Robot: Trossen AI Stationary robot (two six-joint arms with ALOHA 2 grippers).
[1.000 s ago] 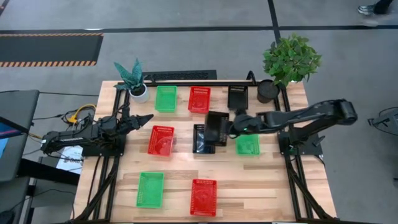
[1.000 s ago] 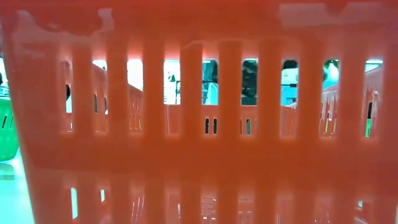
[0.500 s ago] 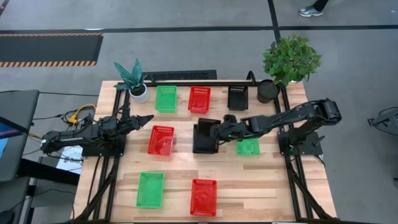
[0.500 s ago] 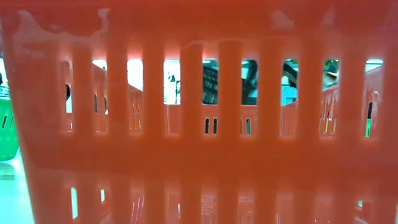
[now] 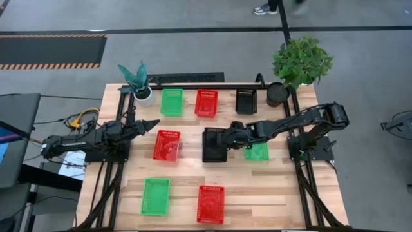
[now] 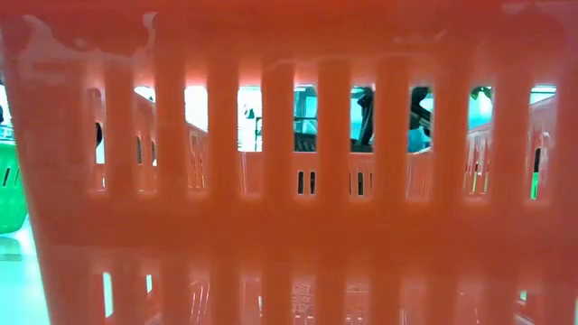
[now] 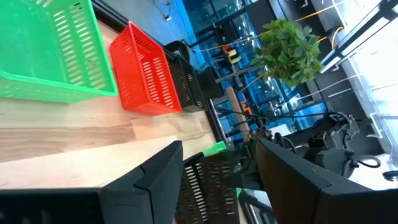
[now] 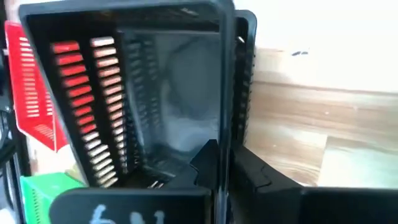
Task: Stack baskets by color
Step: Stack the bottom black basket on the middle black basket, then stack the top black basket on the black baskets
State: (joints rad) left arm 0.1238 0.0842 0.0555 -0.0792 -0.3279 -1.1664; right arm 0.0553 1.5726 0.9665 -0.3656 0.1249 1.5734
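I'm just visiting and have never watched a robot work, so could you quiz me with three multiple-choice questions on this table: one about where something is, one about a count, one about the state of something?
1. Where is the right gripper?
A. At the black basket in the table's middle
B. Over the front red basket
C. By the leafy plant

2. How many green baskets show in the high view?
A. One
B. Three
C. Five

3. How does the middle black basket stand?
A. Alone on the wood
C. Upside down
B. Nested in another black basket

Answers:
1. A: the right arm reaches across to that basket's rim.
2. B: one at the back, one at the front, one beside the right arm.
3. B: the right wrist view shows a second black rim around it.
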